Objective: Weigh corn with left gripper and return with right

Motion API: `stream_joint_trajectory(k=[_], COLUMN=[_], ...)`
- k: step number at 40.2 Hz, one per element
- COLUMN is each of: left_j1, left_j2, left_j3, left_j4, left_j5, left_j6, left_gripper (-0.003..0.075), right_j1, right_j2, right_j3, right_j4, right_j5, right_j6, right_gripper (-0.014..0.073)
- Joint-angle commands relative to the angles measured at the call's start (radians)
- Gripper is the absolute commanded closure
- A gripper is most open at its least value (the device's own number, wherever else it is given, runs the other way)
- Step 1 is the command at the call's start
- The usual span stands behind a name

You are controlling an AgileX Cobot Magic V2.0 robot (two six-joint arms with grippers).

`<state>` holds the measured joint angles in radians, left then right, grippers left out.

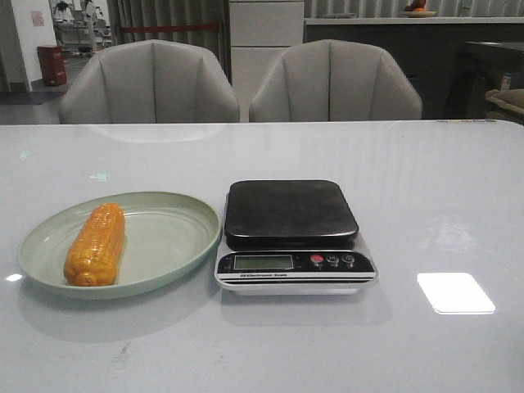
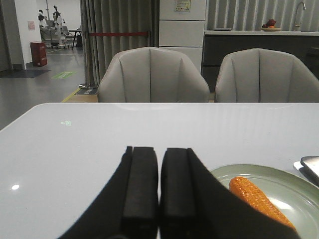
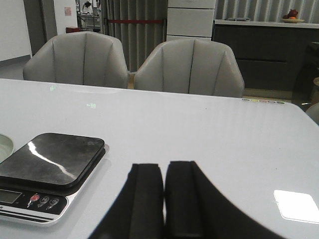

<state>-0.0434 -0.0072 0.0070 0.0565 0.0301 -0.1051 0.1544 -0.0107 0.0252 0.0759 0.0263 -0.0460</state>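
The orange-yellow corn point(image 1: 97, 244) lies on a pale green plate point(image 1: 176, 237) at the front left of the table; it also shows in the left wrist view point(image 2: 259, 201). A digital scale point(image 1: 291, 214) with a dark empty platform stands just right of the plate, and shows in the right wrist view point(image 3: 52, 162). My left gripper point(image 2: 159, 152) is part open and empty, low over the table to the left of the plate. My right gripper point(image 3: 165, 167) is part open and empty, to the right of the scale. Neither gripper shows in the front view.
Two grey armchairs point(image 1: 151, 82) point(image 1: 334, 80) stand behind the table's far edge. A bright light patch point(image 1: 455, 292) lies on the glossy table at the front right. The scale's display and buttons point(image 1: 332, 260) face the front.
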Motion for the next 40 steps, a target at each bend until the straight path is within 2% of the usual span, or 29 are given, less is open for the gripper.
stream_joint_trajectory(k=[1,13,16,20,22,25,33,40], left_j1=[0.002,0.002,0.002,0.002,0.002,0.002,-0.004,-0.008], left_j2=[-0.018,-0.018,-0.018,-0.018,-0.018,-0.008,0.103,0.205], left_j3=[-0.001,-0.001,-0.001,-0.005,-0.026,-0.087,-0.284,-0.362], left_j4=[-0.001,-0.001,-0.001,-0.001,-0.001,-0.001,-0.001,-0.001], left_j5=[-0.076,-0.119,-0.203,-0.384,-0.421,-0.360,-0.070,0.021], left_j6=[-0.003,-0.003,-0.004,-0.007,-0.018,-0.055,-0.067,-0.067], left_gripper=[0.0606,0.0606,0.0606,0.0606,0.0606,0.0606,0.0606,0.0606], right_j1=[-0.005,-0.005,-0.005,-0.005,-0.005,-0.005,-0.005,-0.005], right_j2=[-0.019,-0.019,-0.019,-0.019,-0.019,-0.019,-0.019,-0.019], right_j3=[0.005,0.005,0.005,0.005,0.005,0.005,0.005,0.005], right_j4=[-0.010,-0.010,-0.010,-0.010,-0.010,-0.010,-0.010,-0.010], right_j5=[-0.076,-0.076,-0.076,-0.076,-0.076,-0.076,-0.076,-0.076], right_j6=[-0.008,-0.008,-0.008,-0.008,-0.008,-0.008,-0.008,-0.008], right_gripper=[0.0407,0.0407,0.0407,0.0407,0.0407,0.0407,0.0407,0.0407])
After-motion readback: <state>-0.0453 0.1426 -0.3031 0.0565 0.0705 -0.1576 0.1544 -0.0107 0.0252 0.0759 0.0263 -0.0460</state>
